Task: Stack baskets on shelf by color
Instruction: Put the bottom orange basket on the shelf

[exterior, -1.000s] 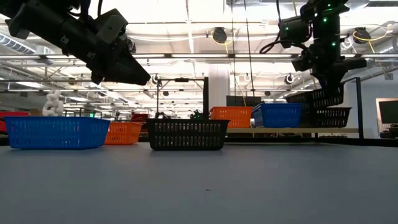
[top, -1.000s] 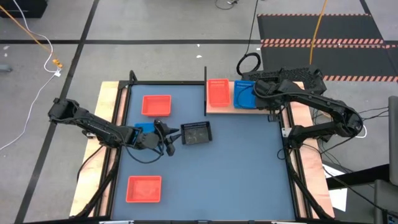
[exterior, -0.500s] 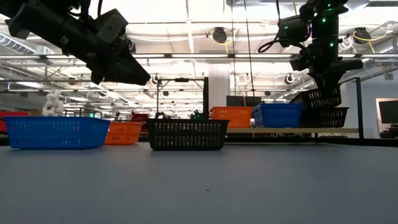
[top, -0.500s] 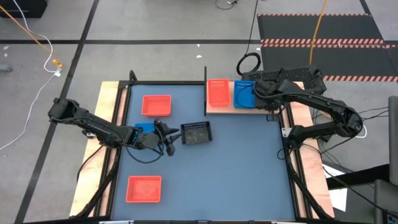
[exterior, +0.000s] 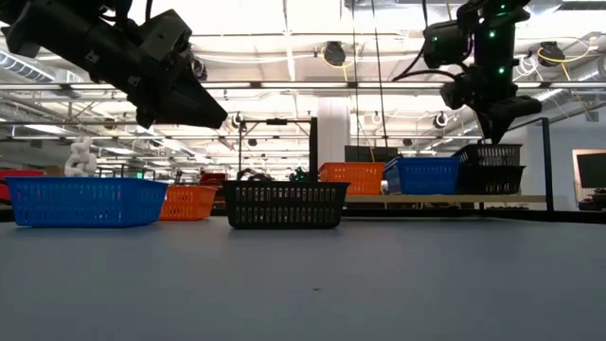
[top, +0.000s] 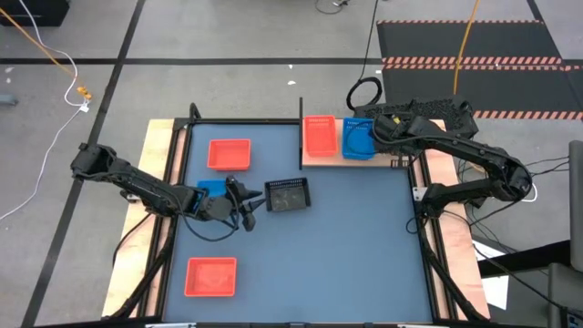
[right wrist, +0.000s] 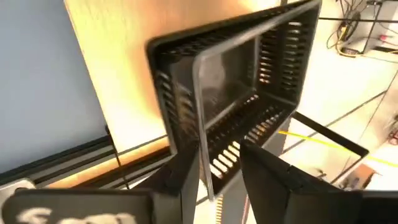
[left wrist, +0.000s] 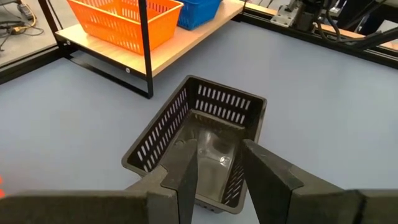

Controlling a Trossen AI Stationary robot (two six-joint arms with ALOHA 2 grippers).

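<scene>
1. The right gripper (exterior: 494, 133) hangs over the shelf's (top: 321, 159) far end, fingers parted at the rim of a black basket (exterior: 490, 168) nested on another black one.
2. Beside these sit a blue basket (top: 357, 138) and an orange basket (top: 318, 135).
3. The left gripper (top: 244, 206) hovers, fingers parted and empty, by a third black basket (top: 288, 194) on the table (top: 355, 246).
4. A black post (top: 301, 133) edges the shelf.

Shelf (top: 321, 158) sits upper centre-right of the table (top: 364, 246) w/ three baskets on it – one (top: 319, 135) at left by the post (top: 301, 132), one (top: 356, 138) mid, a stacked pair (exterior: 490, 168) at right. Loose baskets: upper left (top: 229, 153), lower left (top: 210, 276), centre (top: 288, 194), another (top: 211, 188) left of centre.
</scene>
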